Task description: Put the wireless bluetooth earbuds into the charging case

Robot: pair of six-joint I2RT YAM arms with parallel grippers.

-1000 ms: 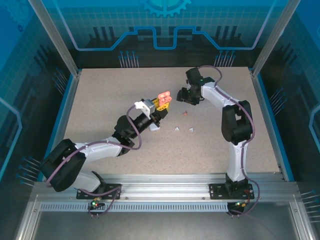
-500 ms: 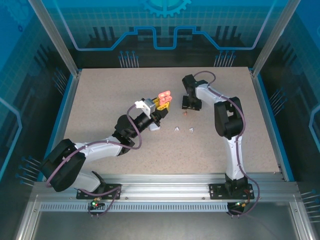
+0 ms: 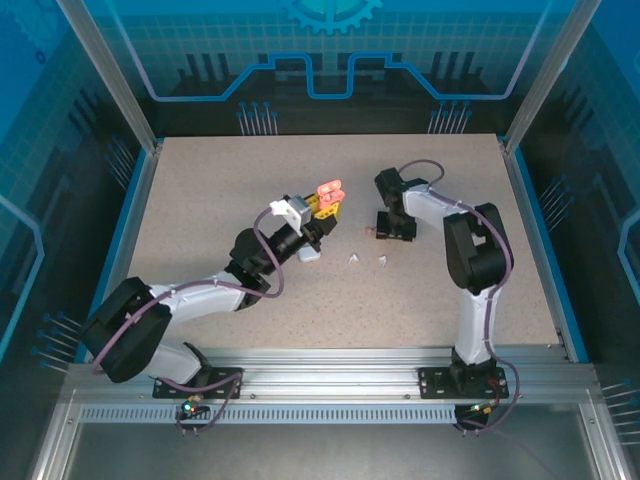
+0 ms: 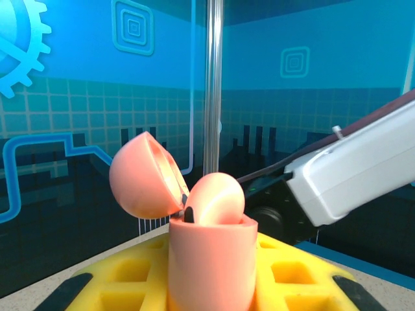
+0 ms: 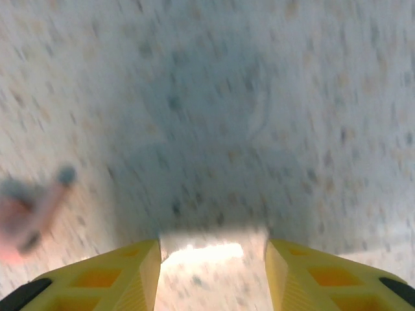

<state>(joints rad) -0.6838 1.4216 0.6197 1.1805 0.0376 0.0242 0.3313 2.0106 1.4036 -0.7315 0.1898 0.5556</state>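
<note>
Our right fingers (image 5: 123, 278) are standing spread with only bare table (image 5: 214, 129) between them, having dropped in the last second beside the salmon earbud (image 5: 29, 214), so we are lining up its pickup. Our left fingers (image 4: 292, 278) are clamping the pink charging case (image 4: 211, 259), lid hanging open, a pink earbud inside; two white earbuds (image 3: 352, 258) are lying nearby on the table

High rear overview of table (image 3: 200, 180); close wrist views, left level, right downward.
</note>
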